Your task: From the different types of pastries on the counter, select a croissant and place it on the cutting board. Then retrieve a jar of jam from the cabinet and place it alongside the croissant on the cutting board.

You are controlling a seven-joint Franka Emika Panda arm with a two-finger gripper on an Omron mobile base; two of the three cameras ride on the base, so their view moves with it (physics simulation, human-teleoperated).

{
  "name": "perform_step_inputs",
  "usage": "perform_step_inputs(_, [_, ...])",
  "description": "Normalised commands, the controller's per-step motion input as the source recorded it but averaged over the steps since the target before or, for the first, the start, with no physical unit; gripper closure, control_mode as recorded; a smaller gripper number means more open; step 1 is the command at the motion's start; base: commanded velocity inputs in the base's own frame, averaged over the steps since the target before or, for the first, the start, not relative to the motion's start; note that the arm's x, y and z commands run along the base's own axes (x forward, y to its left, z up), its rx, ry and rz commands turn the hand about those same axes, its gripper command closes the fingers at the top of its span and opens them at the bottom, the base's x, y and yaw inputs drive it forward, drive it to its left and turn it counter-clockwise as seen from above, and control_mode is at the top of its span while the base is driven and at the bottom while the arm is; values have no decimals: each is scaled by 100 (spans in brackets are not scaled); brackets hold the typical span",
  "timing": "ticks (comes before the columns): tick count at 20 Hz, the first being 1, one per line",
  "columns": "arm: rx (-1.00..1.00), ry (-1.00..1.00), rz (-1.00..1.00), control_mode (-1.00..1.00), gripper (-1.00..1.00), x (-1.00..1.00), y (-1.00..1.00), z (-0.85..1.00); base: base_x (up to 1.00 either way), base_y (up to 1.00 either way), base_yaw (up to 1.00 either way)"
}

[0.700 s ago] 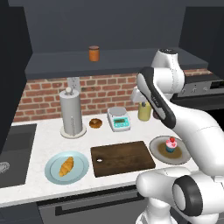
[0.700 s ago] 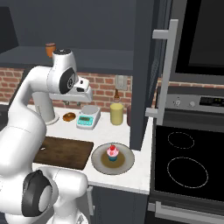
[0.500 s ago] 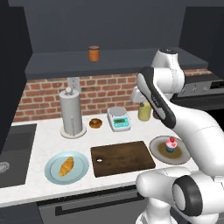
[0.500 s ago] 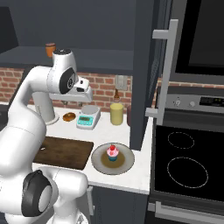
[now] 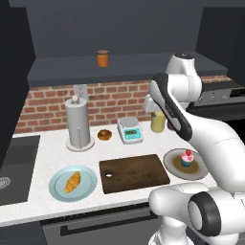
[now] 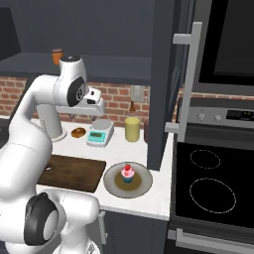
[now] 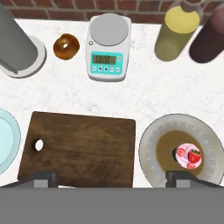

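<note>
The golden croissant (image 5: 72,182) lies on a round light blue plate (image 5: 56,189) at the counter's (image 5: 43,158) front left. To its right the dark brown cutting board (image 5: 134,173) lies bare, hole toward the plate. My gripper (image 7: 111,178) hangs open high above the board (image 7: 83,146) and faces straight down with nothing between its fingers. The brown-glazed donut (image 7: 66,46) sits near the brick wall. The pink cupcake (image 7: 189,156) stands on a grey plate (image 7: 151,148) right of the board. The orange-brown jar of jam (image 5: 102,58) stands on the cabinet shelf (image 5: 143,67).
A paper towel holder (image 5: 78,123) stands at the back left, a small kitchen scale (image 5: 129,129) behind the board, and a yellow canister (image 5: 158,122) beside a dark maroon one (image 7: 209,37) further right. A sink (image 5: 16,165) lies left, a stovetop (image 6: 211,188) right.
</note>
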Motion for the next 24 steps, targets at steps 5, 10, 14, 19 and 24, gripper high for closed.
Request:
perform_step_inputs(5, [-5, -32, 4, -100, -100, -11, 41, 35, 0, 0, 0])
perform_step_inputs(10, [-7, -54, 23, -100, -100, -3, 84, 50, 0, 0, 0])
perform_step_inputs(14, [-5, -53, 23, -100, -100, 6, 81, 34, 0, 0, 0])
perform_step_inputs(19, [0, -36, 16, -100, -100, 70, 89, 24, 0, 0, 0])
perform_step_inputs(24, [-1, -7, 5, -100, -100, 56, 62, 67, 0, 0, 0])
